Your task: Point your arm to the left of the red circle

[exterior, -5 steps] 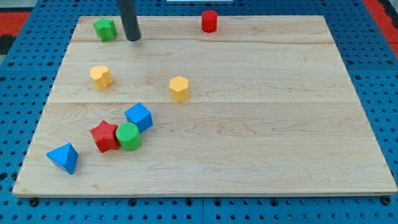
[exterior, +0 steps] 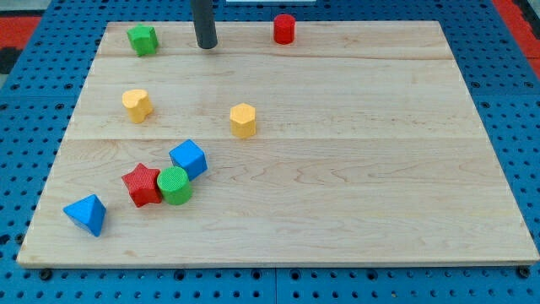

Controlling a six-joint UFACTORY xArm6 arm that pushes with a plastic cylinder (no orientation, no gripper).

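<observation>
My tip [exterior: 206,46] between green star [exterior: 143,39] and red circle [exterior: 284,29], touching neither, wooden board [exterior: 354,169]

I observed my rod entering from the view's top edge, dark, straight and close to upright. My tip [exterior: 206,46] rested at board level, to the view's left of the red circle [exterior: 284,29], near it but clearly apart, and a shade lower in the view. No contact with it was seen.
</observation>
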